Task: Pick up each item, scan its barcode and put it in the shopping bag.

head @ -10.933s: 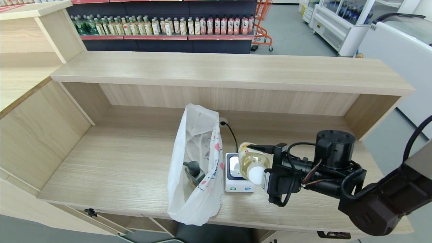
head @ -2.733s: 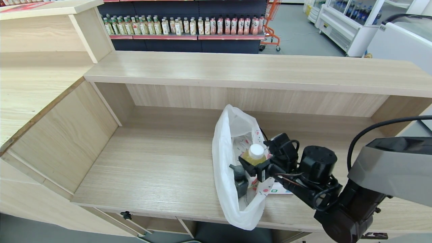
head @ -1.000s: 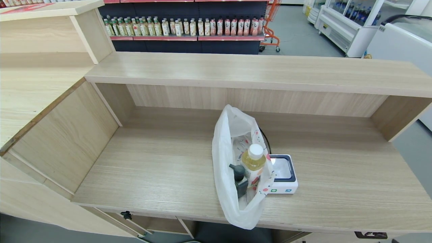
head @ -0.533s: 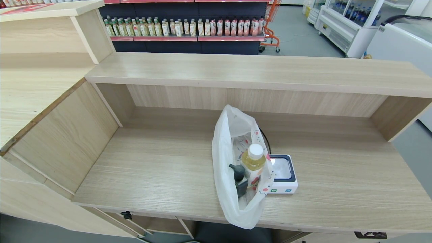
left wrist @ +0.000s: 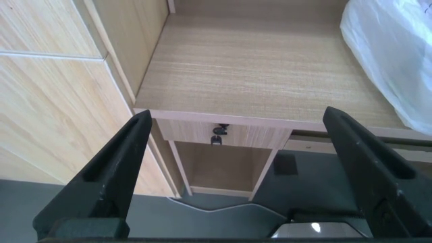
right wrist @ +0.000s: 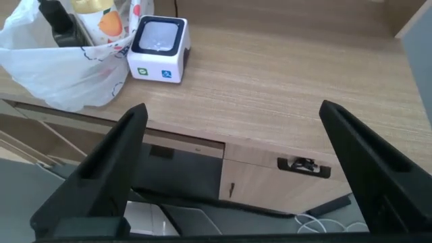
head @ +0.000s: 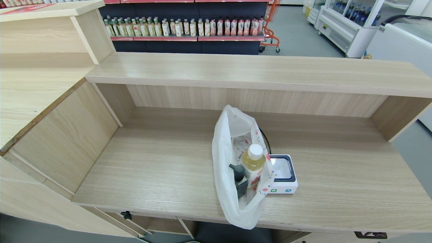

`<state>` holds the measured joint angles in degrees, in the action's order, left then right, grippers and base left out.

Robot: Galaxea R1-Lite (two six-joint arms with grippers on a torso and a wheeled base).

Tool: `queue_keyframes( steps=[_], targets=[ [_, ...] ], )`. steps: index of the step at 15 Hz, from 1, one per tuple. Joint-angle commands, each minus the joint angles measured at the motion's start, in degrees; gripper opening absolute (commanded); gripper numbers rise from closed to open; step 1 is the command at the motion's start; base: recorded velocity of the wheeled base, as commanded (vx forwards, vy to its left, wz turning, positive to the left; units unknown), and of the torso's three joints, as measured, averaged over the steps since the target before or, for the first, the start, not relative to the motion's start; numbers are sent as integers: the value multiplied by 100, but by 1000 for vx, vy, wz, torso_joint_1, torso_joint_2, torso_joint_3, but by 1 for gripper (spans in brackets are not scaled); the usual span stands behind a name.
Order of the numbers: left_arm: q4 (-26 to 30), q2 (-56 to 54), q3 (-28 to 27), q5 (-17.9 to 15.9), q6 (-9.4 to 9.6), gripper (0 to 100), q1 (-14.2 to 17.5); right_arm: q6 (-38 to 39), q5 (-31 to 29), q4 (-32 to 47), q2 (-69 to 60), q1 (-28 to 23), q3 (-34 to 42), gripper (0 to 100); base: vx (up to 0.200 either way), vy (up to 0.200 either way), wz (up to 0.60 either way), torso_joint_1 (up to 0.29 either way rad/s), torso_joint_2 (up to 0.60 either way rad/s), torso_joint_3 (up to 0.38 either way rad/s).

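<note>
We see bottle (head: 253, 160) + dark item (head: 240, 184) in shopping bag (head: 221, 158) by scanner (head: 283, 172); task prob. done. Our left end effector (left wrist: 236, 116) and right end effector (right wrist: 233, 108) gape, empty.

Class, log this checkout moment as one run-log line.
white plastic shopping bag: holds yellow drink bottle and dark pump bottle | white barcode scanner: beside bag | left gripper: open, empty | right gripper: open, empty

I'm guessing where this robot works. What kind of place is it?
Most likely a small shop, at the checkout counter. Rows of drink bottles stand behind it, a barcode scanner sits beside a shopping bag on the counter, and glass-fronted chillers stand farther back.
</note>
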<state>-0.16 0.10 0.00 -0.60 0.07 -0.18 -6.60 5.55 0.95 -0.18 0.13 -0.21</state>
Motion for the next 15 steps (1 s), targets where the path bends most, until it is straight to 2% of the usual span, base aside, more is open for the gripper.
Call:
queue_keyframes(
  steps=[1,3,12,15],
  targets=[
    [-2,-1,0,-2,10,100,1,0,-1,19,18,4,3,100,0,0,0,0,0,0],
    [-2,-1,0,-2,-34,100,1,-8,-1,28,18,4,3,100,0,0,0,0,0,0],
    [-2,-1,0,-2,10,100,1,44,-10,28,18,4,3,100,0,-200,0,2,4,2],
    [-2,-1,0,-2,-7,100,1,35,-10,28,18,4,3,100,0,0,0,0,0,0]
  ],
)
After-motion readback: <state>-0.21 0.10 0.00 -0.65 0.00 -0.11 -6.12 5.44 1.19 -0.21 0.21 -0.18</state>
